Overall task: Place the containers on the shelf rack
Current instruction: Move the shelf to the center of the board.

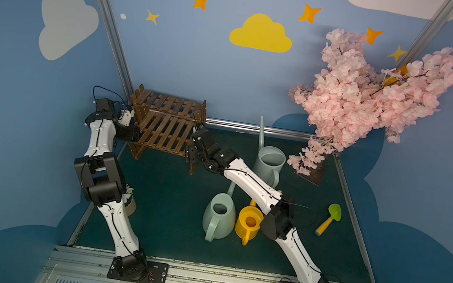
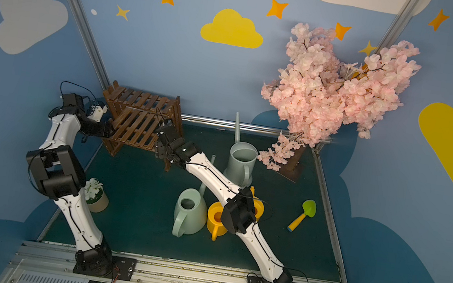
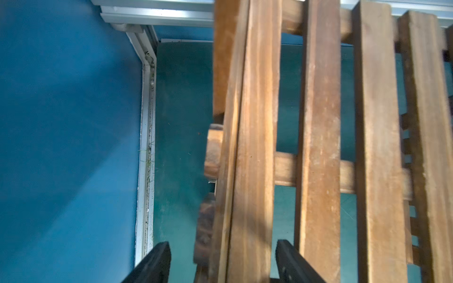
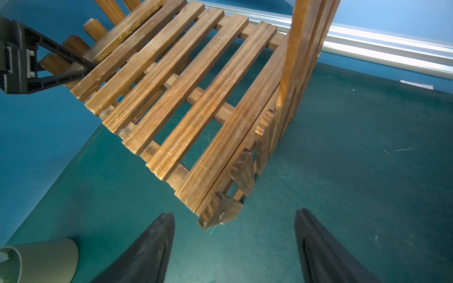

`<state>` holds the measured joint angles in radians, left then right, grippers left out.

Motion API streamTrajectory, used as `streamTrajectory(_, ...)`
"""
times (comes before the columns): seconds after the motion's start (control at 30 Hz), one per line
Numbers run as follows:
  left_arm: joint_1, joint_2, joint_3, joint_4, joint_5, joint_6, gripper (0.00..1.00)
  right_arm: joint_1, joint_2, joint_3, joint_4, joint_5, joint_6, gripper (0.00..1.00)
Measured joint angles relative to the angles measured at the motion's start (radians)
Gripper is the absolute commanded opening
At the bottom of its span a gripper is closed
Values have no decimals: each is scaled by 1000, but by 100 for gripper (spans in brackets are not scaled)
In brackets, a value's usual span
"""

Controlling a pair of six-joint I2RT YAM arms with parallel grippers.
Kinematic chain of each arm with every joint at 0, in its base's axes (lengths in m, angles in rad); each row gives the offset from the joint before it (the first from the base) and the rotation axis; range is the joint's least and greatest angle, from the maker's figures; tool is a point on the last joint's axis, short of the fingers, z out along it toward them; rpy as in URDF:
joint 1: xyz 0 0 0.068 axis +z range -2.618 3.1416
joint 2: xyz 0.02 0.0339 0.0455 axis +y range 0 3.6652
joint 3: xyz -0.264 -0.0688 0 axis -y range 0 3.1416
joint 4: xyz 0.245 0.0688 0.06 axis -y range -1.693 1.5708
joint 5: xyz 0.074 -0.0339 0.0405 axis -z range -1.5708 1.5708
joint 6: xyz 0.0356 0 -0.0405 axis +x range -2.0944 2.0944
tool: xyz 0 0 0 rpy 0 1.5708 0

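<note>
Shelf rack (image 1: pixel 165 127), frame centre-left, could tip if left gripper (image 3: pixel 222 242), unclamped astride its end slat, or right gripper (image 4: pixel 235 212), released and empty, shoves sideways

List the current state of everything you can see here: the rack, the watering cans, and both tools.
shelf rack, both shelves empty.
left tool, open, straddling the rack's edge slat.
right tool, open, holding nothing.
mint can, upright on the mat.
grey-blue can, upright on the mat.
yellow can, upright beside the mint can.
toy shovel, lying flat.
flower pot, upright.
</note>
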<state>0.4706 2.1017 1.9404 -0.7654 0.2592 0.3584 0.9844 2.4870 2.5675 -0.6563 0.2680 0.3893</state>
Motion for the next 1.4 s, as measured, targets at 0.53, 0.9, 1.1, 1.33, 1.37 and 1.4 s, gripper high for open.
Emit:
streamTrajectory(0.53, -31, 0, 11, -31, 39, 57, 23, 0, 0, 0, -7, 47, 19, 76)
streamTrajectory(0.9, -131, -100, -130, -14, 47, 36, 20, -7, 0, 0, -53, 156, 60, 69)
streamTrajectory(1.1, -187, -148, -192, -18, 51, -21, 16, -35, -37, -84, -64, 192, 101, 65)
streamTrajectory(1.33, -255, -226, -293, 18, -6, -159, 16, -73, -85, -152, -69, 192, 110, 64)
streamTrajectory(1.37, -263, -236, -305, 23, -15, -179, 16, -77, -85, -154, -70, 192, 108, 64)
streamTrajectory(1.4, -272, -246, -317, 28, -26, -200, 16, -80, -85, -154, -72, 191, 107, 64)
